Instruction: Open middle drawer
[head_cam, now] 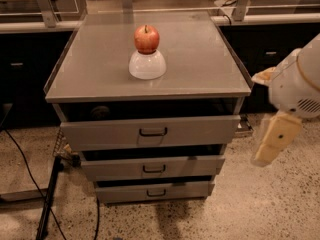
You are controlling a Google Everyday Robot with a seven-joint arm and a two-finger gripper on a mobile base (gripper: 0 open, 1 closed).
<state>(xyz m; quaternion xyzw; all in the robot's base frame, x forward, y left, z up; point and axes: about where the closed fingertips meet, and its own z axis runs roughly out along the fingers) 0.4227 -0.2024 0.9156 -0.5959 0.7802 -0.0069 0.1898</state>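
**Fig. 1.** Grey metal middle drawer, 2nd of 3 fronts in the grey metal cabinet, with a small dark loop handle. The cream gripper hangs right of the cabinet, apart from it; it is open. The handle lies to the gripper's left and slightly lower. The drawer front runs left-right and faces the camera.

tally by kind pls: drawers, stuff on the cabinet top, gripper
Grey drawers: 3 (top drawer, middle drawer, bottom drawer)
Red apple: 1, on the bowl
White bowl: 1, on the cabinet top
Gripper: 1, right of the drawers, touching none
Total: 6
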